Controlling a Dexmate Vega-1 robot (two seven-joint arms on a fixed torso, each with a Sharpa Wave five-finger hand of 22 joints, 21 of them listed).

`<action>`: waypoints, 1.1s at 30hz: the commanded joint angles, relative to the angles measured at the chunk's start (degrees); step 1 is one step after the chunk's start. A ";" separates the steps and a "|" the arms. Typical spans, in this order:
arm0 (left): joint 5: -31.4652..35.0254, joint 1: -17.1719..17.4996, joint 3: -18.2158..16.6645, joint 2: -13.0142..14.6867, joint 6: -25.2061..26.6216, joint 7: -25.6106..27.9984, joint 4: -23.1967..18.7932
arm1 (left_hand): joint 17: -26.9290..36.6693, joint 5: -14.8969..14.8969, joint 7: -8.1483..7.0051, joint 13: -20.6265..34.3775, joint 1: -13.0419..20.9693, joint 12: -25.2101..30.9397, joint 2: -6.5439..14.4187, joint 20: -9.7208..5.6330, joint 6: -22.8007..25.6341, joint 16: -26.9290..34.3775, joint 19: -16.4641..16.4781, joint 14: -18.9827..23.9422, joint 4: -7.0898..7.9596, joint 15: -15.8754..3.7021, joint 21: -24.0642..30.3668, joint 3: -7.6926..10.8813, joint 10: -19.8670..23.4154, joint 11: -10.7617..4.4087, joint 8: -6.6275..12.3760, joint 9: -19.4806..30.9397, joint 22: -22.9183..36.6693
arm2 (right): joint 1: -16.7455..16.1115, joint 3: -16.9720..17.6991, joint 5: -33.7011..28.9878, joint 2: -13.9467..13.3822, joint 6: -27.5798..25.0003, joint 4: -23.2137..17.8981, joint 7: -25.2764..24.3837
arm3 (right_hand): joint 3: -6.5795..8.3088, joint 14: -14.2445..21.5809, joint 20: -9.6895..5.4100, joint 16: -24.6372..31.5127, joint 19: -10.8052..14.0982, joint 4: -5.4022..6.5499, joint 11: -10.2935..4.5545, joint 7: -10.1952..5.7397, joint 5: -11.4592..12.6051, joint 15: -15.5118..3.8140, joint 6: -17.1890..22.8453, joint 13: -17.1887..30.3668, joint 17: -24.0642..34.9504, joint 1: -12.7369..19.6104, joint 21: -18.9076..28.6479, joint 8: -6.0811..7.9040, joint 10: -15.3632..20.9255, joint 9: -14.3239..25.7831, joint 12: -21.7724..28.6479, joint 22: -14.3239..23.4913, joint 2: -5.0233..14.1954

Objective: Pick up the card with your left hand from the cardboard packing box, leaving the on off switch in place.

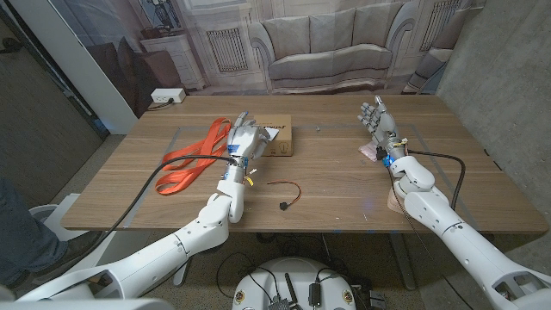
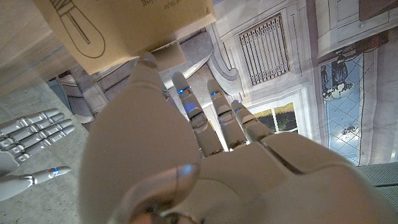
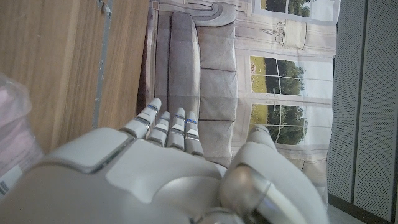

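A flat cardboard packing box (image 1: 278, 138) with black print lies on the wooden table (image 1: 336, 172) at mid-back. Seen from the left wrist, the box (image 2: 118, 25) shows a light-bulb drawing. My left hand (image 1: 242, 140) hovers at the box's left edge, its fingers (image 2: 186, 102) partly closed with the small white card in them. An orange lanyard (image 1: 191, 158) trails leftward from under this hand. The on off switch (image 1: 282, 205), black with a thin red wire, lies on the table nearer me. My right hand (image 1: 377, 120) stands raised and open at the right.
A pink plastic bag (image 1: 372, 152) lies by my right wrist and appears in the right wrist view as the bag (image 3: 12, 130). My right hand's fingers (image 2: 28, 134) show in the left wrist view. A person's leg (image 1: 17, 228) is at the left edge.
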 commanded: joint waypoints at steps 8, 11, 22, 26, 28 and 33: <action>-0.50 0.63 -0.64 -0.05 0.18 0.71 -0.59 | 0.12 -0.95 0.19 0.12 0.77 0.09 0.34 -3.68 2.39 0.34 1.66 2.50 -0.06 -8.97 0.24 -0.47 2.82 0.05 -0.05 -0.39 0.18 | -0.42 0.21 -0.15 -0.25 0.13 -1.05 -0.39 | -0.17 0.16 0.13 -0.03 0.53 -0.10 0.14 -0.31 0.01 0.41 0.38 0.26 0.27 -0.47 -0.40 0.14 0.22 0.13 -0.04 0.18 0.04; -0.51 0.76 -0.75 -0.04 0.24 0.97 -0.67 | 0.11 -1.03 0.22 0.12 0.81 0.07 0.33 -3.63 2.63 0.30 1.76 2.72 -0.04 -8.95 0.22 -0.52 3.11 0.06 -0.12 -0.42 0.18 | -0.27 0.12 -0.33 -0.30 0.17 -1.06 -0.29 | -0.17 0.16 0.12 -0.03 0.56 -0.11 0.14 -0.27 0.02 0.43 0.41 0.26 0.27 -0.47 -0.45 0.16 0.22 0.13 -0.04 0.18 0.05; -1.21 1.77 -1.78 0.95 0.93 -0.61 -3.14 | 0.10 -1.48 0.26 0.09 1.18 -0.10 0.44 -2.42 3.85 0.21 3.70 4.16 0.06 -8.97 0.51 -0.70 4.61 0.05 -0.63 -0.53 0.13 | -0.10 -0.17 -0.65 -0.62 -0.37 -1.62 -0.33 | -0.19 0.21 0.09 -0.03 0.64 -0.17 0.25 -0.30 0.03 0.47 0.41 0.26 0.26 -0.48 -0.66 0.15 0.24 0.13 -0.04 0.19 0.09; -0.31 2.14 -2.07 1.43 3.59 -3.17 -5.32 | 0.05 -1.74 -0.08 0.04 1.19 -0.45 0.11 -2.19 3.48 -0.14 3.40 3.94 0.08 -8.94 0.20 -0.97 4.43 0.04 -1.21 -0.54 0.13 | -0.16 -0.15 -0.49 -0.34 -0.05 -1.52 -0.25 | -0.21 0.19 0.11 -0.04 0.66 -0.19 0.10 -0.22 0.04 0.48 0.40 0.26 0.26 -0.49 -0.74 0.15 0.21 0.13 -0.05 0.19 0.10; 0.01 2.19 -2.12 1.54 4.19 -3.87 -5.92 | 0.06 -1.81 -0.09 0.03 1.18 -0.58 0.11 -2.28 3.46 -0.23 3.25 3.86 0.12 -8.93 0.09 -1.02 4.26 0.03 -1.35 -0.53 0.14 | -0.20 -0.17 -0.44 -0.30 -0.05 -1.52 -0.24 | -0.21 0.20 0.11 -0.04 0.69 -0.20 0.06 -0.25 0.04 0.42 0.38 0.26 0.26 -0.50 -0.77 0.14 0.22 0.13 -0.05 0.19 0.10; 0.97 2.16 -2.04 1.67 5.30 -5.10 -6.96 | 0.07 -1.95 -0.17 0.00 1.09 -0.81 0.16 -2.49 3.37 -0.38 3.03 3.66 0.26 -8.87 -0.08 -1.13 3.93 0.04 -1.65 -0.49 0.15 | -0.31 -0.18 -0.37 -0.17 0.31 -1.30 0.02 | -0.23 0.19 0.10 -0.05 0.75 -0.22 0.19 -0.29 0.04 0.49 0.46 0.26 0.25 -0.52 -0.85 0.17 0.23 0.13 -0.04 0.20 0.10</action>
